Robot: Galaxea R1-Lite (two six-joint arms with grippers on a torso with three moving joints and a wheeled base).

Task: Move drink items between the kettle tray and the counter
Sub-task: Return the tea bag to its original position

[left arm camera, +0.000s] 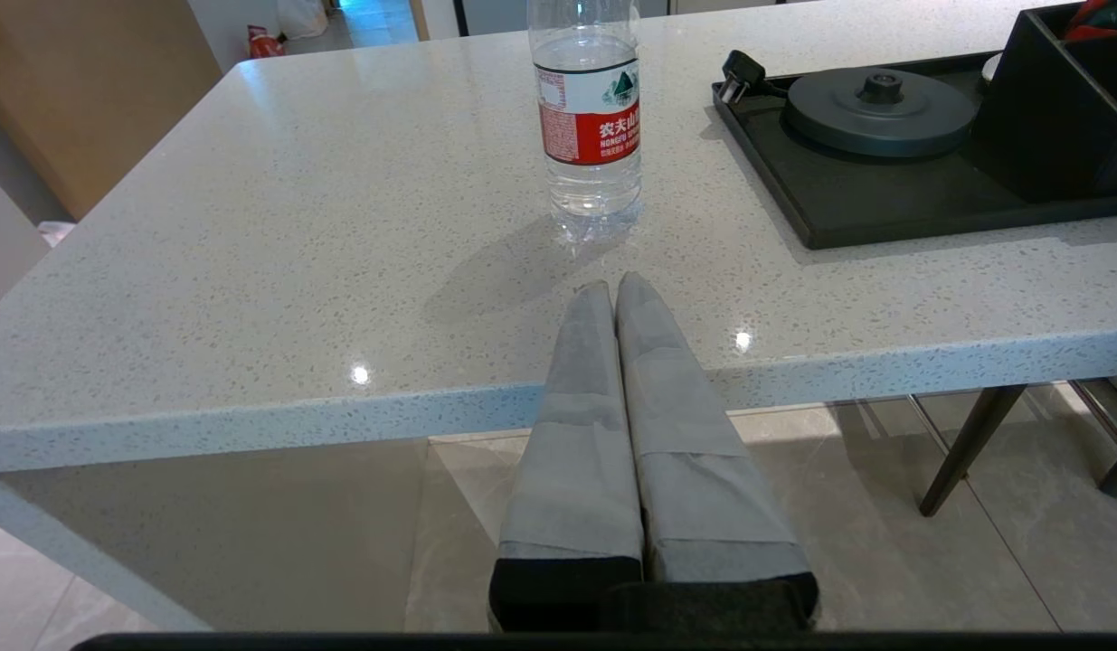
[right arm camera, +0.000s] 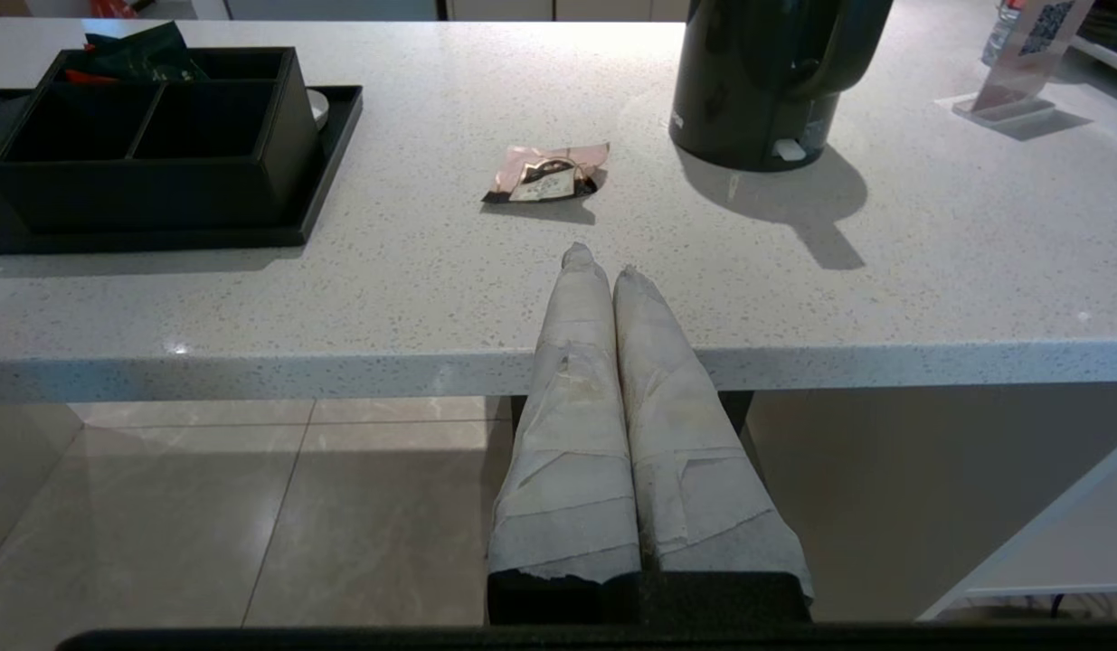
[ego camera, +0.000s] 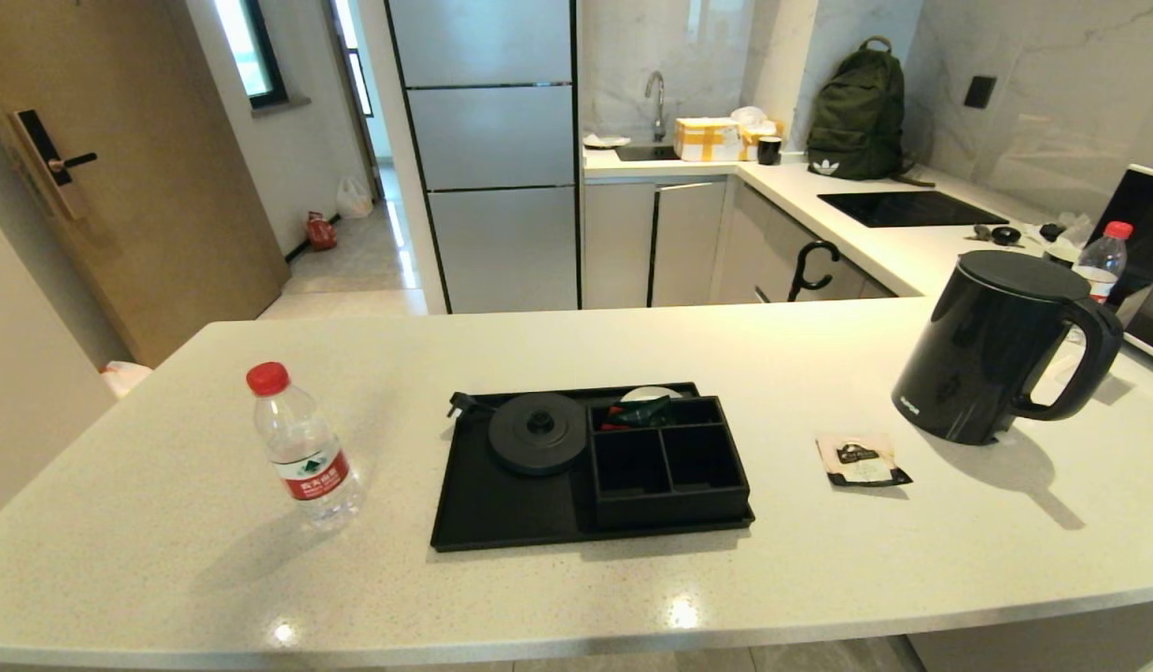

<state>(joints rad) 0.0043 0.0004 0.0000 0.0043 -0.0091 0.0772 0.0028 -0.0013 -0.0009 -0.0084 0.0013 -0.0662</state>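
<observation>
On the white speckled counter [ego camera: 576,579] lies the black kettle tray [ego camera: 501,509], with a round kettle base [ego camera: 537,433] and a compartment box [ego camera: 667,459]. A clear water bottle [ego camera: 302,448] with a red cap stands left of the tray. The pinkish tea sachet [ego camera: 861,461] lies right of the tray, and the tall black kettle [ego camera: 996,347] stands beyond it. Neither arm shows in the head view. My left gripper [left arm camera: 614,287] is shut and empty at the counter's front edge, facing the bottle [left arm camera: 587,108]. My right gripper [right arm camera: 603,264] is shut and empty, facing the sachet [right arm camera: 544,172] and kettle [right arm camera: 766,81].
Green and red sachets [ego camera: 643,411] sit in the box's rear compartment, with a white dish behind. A second bottle [ego camera: 1099,261] and a microwave [ego camera: 1145,252] stand at far right. A sink, boxes, a small black cup [ego camera: 768,149] and a green backpack [ego camera: 858,117] line the back counter.
</observation>
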